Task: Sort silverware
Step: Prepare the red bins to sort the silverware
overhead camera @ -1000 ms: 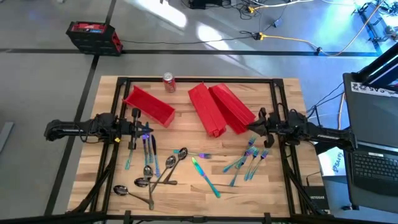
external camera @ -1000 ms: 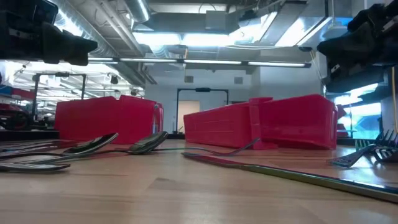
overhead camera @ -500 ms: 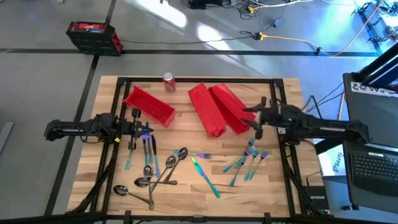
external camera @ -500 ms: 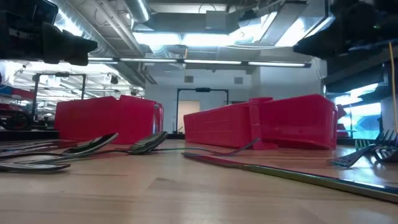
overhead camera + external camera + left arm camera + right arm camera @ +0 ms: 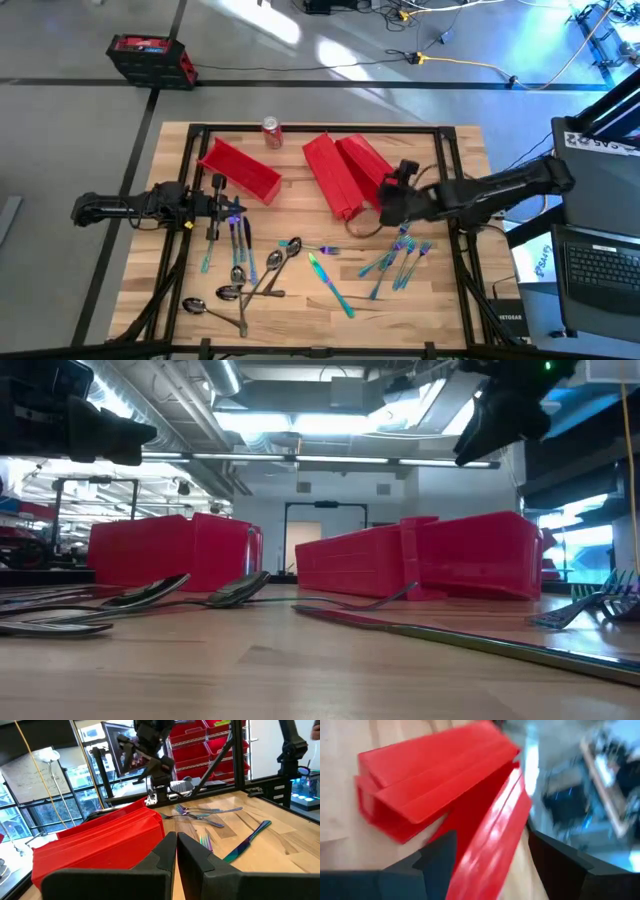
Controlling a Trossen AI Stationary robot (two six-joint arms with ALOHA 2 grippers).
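Fingers [image 5: 440,857] of my right gripper [image 5: 388,205] are spread above two of three red bins [image 5: 345,175]; my left gripper [image 5: 225,207] is closed, empty. Silverware [image 5: 300,265] lies scattered on the table [image 5: 420,300].

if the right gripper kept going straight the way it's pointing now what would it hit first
Most likely the nearer of the two red bins lying side by side: the right gripper, fingers open, points at them from close by. How high it sits is unclear.

Red bins [image 5: 350,172] block table rear; silverware litters front.
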